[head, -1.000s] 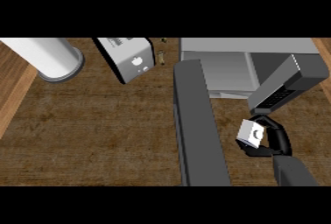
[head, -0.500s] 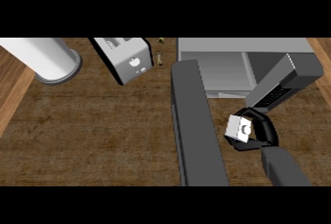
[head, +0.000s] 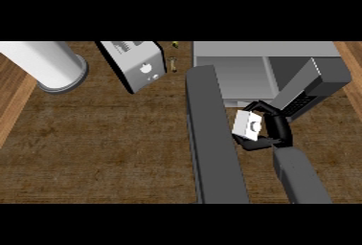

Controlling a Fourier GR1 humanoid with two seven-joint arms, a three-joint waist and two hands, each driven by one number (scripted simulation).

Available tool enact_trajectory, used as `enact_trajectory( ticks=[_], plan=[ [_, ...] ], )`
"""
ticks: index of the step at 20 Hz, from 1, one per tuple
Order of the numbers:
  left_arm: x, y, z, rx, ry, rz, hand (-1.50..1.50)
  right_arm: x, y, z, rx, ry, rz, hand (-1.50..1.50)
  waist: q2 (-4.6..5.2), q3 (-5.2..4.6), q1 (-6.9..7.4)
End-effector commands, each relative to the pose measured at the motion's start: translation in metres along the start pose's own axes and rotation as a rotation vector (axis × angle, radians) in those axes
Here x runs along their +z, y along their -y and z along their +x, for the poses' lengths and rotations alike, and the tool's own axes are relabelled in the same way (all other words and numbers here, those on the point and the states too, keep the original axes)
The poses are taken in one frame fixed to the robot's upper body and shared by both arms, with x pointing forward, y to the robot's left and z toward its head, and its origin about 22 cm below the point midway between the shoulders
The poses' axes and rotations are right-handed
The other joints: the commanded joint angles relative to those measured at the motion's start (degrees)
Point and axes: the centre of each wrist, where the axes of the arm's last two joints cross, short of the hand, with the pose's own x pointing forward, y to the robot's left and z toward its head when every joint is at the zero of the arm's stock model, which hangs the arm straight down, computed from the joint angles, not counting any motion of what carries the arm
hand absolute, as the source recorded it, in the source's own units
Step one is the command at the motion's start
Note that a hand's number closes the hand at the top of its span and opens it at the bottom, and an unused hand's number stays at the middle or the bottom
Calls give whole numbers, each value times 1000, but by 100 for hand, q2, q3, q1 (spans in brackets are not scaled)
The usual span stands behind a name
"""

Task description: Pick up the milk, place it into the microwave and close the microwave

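- Milk (head: 249, 125): 1 small white carton, noted right of centre. It is held above the wooden counter (head: 106, 143), tilted, just below the front edge of the microwave's cavity.
- Right hand (head: 278, 128): black fingers and thumb are curled round the carton, which is pinched from its upper and lower sides. The grey forearm is seen entering from the lower right.
- Microwave (head: 240, 79): upper right of the frame, cavity exposed. Its door (head: 212, 143) is swung open and seen as a long dark slab running down the centre. The carton is placed between this door and the keypad panel (head: 311, 93).
- Upper left: 1 white cylinder (head: 42, 64) and, beside it, 1 white-faced appliance (head: 134, 72) are recorded.
- Left hand: not seen.
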Motion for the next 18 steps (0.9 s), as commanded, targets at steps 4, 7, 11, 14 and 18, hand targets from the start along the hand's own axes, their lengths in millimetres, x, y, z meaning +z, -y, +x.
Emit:
enact_trajectory(
  ticks=[4, 7, 11, 14, 18],
  plan=[
    [-2, -5, 8, 17, 1, -2, -150, -50, -30, 33, 81, 28, -11, 150, 15, 2, 31],
    [-5, -2, 4, 27, -3, -8, -150, -80, -27, 41, 172, 11, -24, 150, 32, 4, 62],
    [6, -7, -1, 17, -1, -17, -150, -113, -29, 49, 271, -23, 7, 150, 56, 6, 180],
    [3, -16, -9, 5, 6, -16, -150, -123, -37, 46, 334, -37, -31, 150, 85, 7, 227],
    [1, -18, -11, 19, 0, -46, -150, -124, -32, 39, 422, -61, -49, 150, 126, 10, 309]
  ],
)
